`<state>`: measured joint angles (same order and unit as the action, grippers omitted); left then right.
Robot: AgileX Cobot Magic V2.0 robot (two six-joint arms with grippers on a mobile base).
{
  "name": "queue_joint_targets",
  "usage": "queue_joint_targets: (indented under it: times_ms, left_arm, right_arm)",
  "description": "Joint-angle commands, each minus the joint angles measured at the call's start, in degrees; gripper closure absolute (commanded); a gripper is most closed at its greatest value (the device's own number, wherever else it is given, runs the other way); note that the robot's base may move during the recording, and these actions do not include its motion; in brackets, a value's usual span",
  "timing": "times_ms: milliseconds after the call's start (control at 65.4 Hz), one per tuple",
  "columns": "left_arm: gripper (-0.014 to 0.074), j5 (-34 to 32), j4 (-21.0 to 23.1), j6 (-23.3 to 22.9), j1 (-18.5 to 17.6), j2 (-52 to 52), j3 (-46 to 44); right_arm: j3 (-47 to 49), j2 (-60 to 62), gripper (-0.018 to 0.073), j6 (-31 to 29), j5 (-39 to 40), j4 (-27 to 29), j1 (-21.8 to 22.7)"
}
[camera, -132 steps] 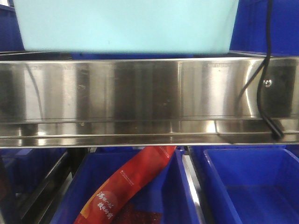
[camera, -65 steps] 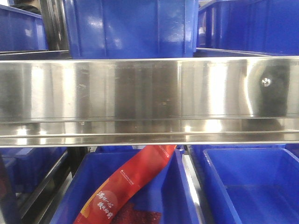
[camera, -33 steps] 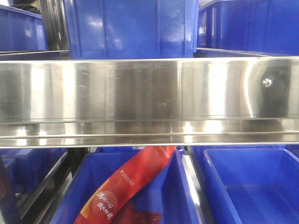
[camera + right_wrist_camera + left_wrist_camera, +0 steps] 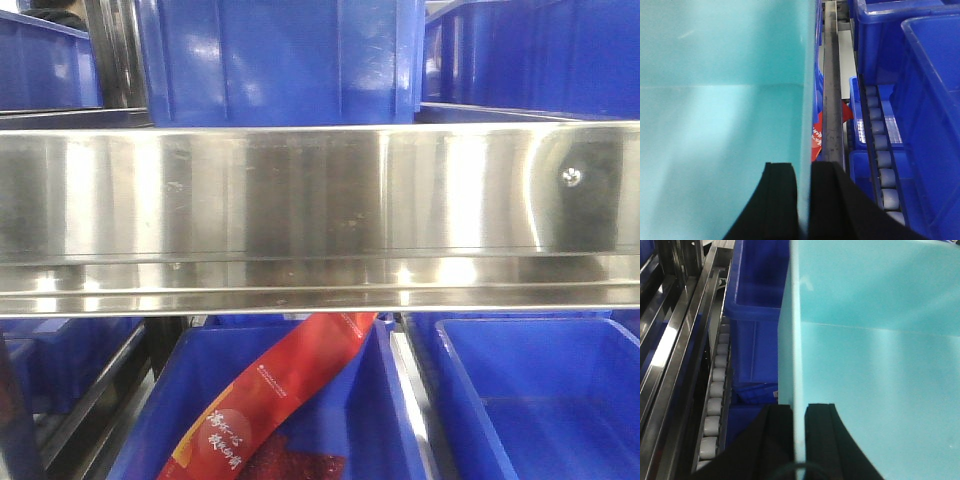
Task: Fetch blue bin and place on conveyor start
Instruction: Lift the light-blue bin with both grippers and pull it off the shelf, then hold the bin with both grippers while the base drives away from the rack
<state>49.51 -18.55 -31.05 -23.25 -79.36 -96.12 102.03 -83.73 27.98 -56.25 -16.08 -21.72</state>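
**Pale bin held at both walls, conveyor nowhere in sight**

The left gripper (image 4: 799,412) pinches one side wall of the blue bin (image 4: 865,365), with one black finger inside the tub and one outside. The right gripper (image 4: 802,170) clamps the opposite wall (image 4: 715,125) the same way. The smooth turquoise interior fills most of both wrist views and looks empty as far as they show.

Beyond the held walls, grey roller tracks (image 4: 715,390) (image 4: 880,145) run alongside dark blue ribbed bins (image 4: 757,290) (image 4: 930,100), and a corner of a red packet (image 4: 816,140) shows beside the bin's right wall.

The front camera shows only storage racking. A stainless-steel shelf rail (image 4: 320,200) spans the frame, with dark blue bins (image 4: 280,60) above it and more below. The red packet (image 4: 270,390) leans in one of the lower bins. The pale tub does not appear in this view.

The fetch looks largely done, since the bin is gripped on both sides and no contact with the racking is visible. What remains is the larger share of the task, which is turning away from the shelves, reaching the conveyor start and setting the tub on its belt. No view shows the black belt or its red frame.
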Motion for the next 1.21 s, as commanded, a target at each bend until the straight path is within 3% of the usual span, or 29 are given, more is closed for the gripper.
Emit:
queue_joint_targets:
  times_ms: [0,718,1192]
  left_arm:
    - [0.0707,-2.92,-1.57,0.56,-0.1,0.76,-0.84]
    - [0.0707,-2.92,-1.57,0.56,-0.1,0.76,-0.84]
    - [0.0707,-2.92,-1.57,0.56,-0.1,0.76,-0.84]
  right_arm:
    - [0.54,0.97,0.0724,-0.41,0.76,-3.3,0.3]
    - [0.54,0.97,0.0724,-0.41,3.21,-3.44,0.3]
    - [0.54,0.97,0.0724,-0.41,4.04,-7.49,0.3]
